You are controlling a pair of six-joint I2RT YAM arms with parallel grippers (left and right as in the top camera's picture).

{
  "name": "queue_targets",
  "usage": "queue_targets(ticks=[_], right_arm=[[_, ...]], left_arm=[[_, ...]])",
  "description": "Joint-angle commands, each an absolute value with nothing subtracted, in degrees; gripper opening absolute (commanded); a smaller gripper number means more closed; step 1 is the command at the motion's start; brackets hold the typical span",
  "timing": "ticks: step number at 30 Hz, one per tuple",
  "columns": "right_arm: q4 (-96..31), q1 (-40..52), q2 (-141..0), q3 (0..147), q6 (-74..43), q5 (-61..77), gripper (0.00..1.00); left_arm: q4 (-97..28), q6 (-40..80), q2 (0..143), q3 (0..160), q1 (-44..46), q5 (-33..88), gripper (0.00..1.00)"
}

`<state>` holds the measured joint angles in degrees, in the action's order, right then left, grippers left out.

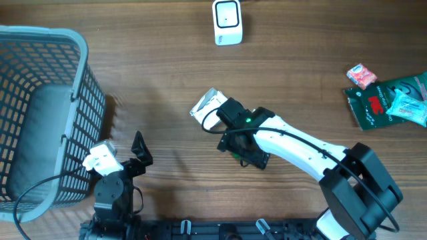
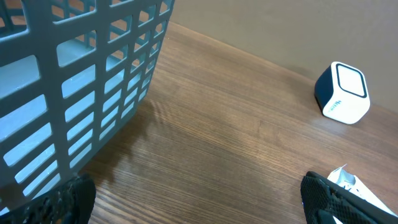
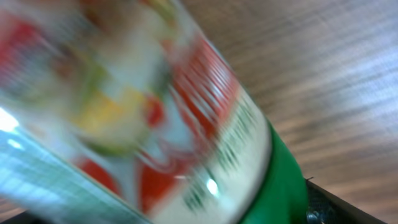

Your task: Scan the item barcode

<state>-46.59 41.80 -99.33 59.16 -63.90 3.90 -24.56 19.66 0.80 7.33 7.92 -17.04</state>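
Packet (image 1: pixel 207 105) to be scanned lies on the wooden table (image 1: pixel 167 73) near the middle, below the white scanner (image 1: pixel 227 22) and well apart from it. From overhead only a bit of its green end shows under the right gripper (image 1: pixel 223 112), whose black head covers the rest. The right wrist view is the one that shows its printing: the packet (image 3: pixel 155 112) fills that frame at close range, blurred, with red, white and yellow patches and a green edge, and wood grain behind it. Only one dark fingertip shows there, in the bottom right corner, and the right gripper stands wide at the packet, but whether it presses on it I cannot tell. The left gripper (image 1: pixel 138 153) is raised at the left beside the grey basket (image 1: pixel 40 32), and it holds nothing. Its own wrist view shows it spread wide (image 2: pixel 199 202), with a dark fingertip in each bottom corner and bare table between. That view also catches the lattice wall of the basket (image 2: pixel 74 74) close on the left, the scanner (image 2: pixel 343 92) standing at the far right, and part of a separate white item beside the right-hand fingertip. Only the overhead view shows the far right edge, where a pink packet (image 1: pixel 361 75), a green packet (image 1: pixel 373 107) and a pale blue packet (image 1: pixel 408 107) lie together.
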Motion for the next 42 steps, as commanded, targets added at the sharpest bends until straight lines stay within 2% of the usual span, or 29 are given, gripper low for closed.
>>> queue_targets(ticks=[1,6,9,25,30,32,36,42], right_arm=[[-45.0,41.8,-100.0,58.7,-46.7,1.3,1.0],[-50.0,41.8,-100.0,58.7,-29.1,2.7,1.0],[-50.4,41.8,-100.0,58.7,-23.9,6.7,1.0],[-44.1,41.8,-100.0,54.3,-21.0,7.2,0.91],[-44.6,41.8,-100.0,53.9,-21.0,7.6,0.76],[-44.6,41.8,-100.0,53.9,-21.0,9.4,0.74],[-48.0,41.8,-100.0,55.5,-21.0,18.3,0.73],[-66.1,41.8,-100.0,62.0,-18.8,26.6,0.67]], left_arm=[[-24.5,20.0,0.4,7.2,8.0,-17.4,1.0],[-24.5,20.0,0.4,7.2,8.0,-17.4,1.0],[-24.5,20.0,0.4,7.2,8.0,-17.4,1.0],[-24.5,20.0,0.4,7.2,8.0,-17.4,1.0],[-24.5,20.0,0.4,7.2,8.0,-17.4,1.0],[-24.5,20.0,0.4,7.2,8.0,-17.4,1.0],[-24.5,20.0,0.4,7.2,8.0,-17.4,1.0],[-24.5,20.0,0.4,7.2,8.0,-17.4,1.0]])
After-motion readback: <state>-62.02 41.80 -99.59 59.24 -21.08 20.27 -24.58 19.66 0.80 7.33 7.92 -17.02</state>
